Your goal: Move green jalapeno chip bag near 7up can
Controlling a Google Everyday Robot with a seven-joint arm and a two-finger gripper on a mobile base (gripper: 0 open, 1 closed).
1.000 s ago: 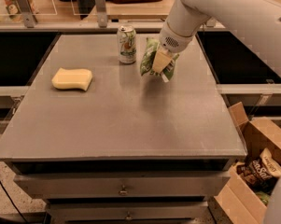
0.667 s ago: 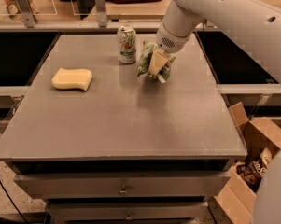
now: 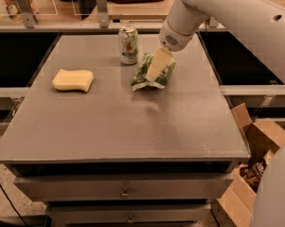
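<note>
The green jalapeno chip bag point(image 3: 151, 74) is crumpled, just right of and in front of the 7up can point(image 3: 128, 44), which stands upright at the back middle of the grey table point(image 3: 123, 126). My gripper point(image 3: 156, 66) comes down from the white arm at the upper right. Its pale fingers point(image 3: 158, 60) are open at the bag's top. The bag's lower edge is at or just above the table top. A small gap separates the bag from the can.
A pale yellow sponge point(image 3: 73, 79) lies on the table's left side. An open cardboard box point(image 3: 255, 145) with snack bags sits on the floor to the right. Dark recesses flank the table. A shelf with clutter runs behind it.
The gripper and bag have shifted slightly left and toward the front, the bag lower over the table, still right beside the can. The can and sponge have not moved.
</note>
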